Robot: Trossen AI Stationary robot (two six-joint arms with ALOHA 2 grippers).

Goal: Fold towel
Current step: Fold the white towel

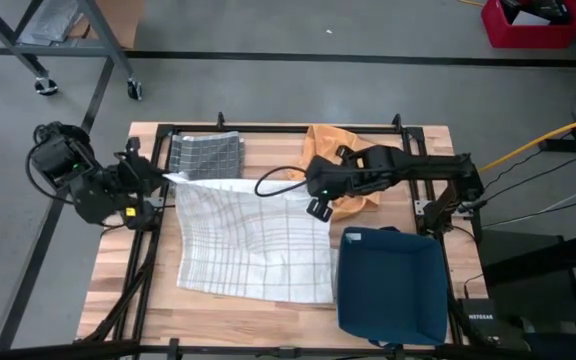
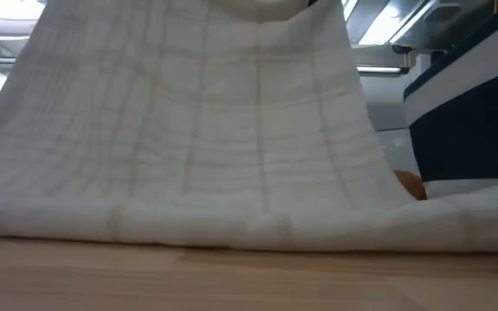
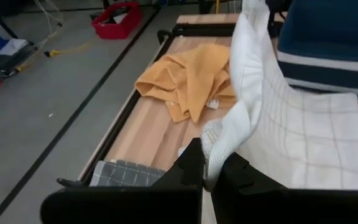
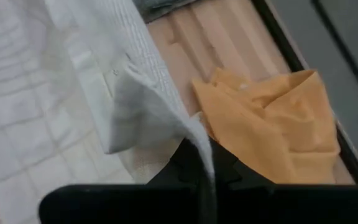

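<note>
From above, the white towel [image 1: 253, 240] lies spread on the table [image 1: 413, 145], its far edge lifted between the two grippers. The left gripper [image 1: 164, 178] pinches one far corner; the right gripper [image 1: 315, 193] pinches the other. Just behind the right gripper sits an orange cloth [image 1: 353, 205], and a blue bin [image 1: 390, 285] stands near it on the side toward the table's front. A grey cloth [image 1: 205, 153] lies just beside the left gripper, toward the back.

The low view is filled by the towel [image 2: 197, 130], which rises from the tabletop [image 2: 232, 281] as a slanted sheet, its lower edge resting on the wood.

In the left wrist view, the left gripper [image 3: 209, 180] is clamped on a bunched towel corner [image 3: 225, 140]; the towel stretches away from it toward the bin [image 3: 328, 37]. The orange cloth [image 3: 188, 81] lies ahead, the grey cloth [image 3: 123, 173] just beside the fingers.

In the right wrist view, the right gripper [image 4: 205, 173] is closed on the towel's edge [image 4: 148, 106], with the orange cloth [image 4: 272, 124] just beside it.
</note>
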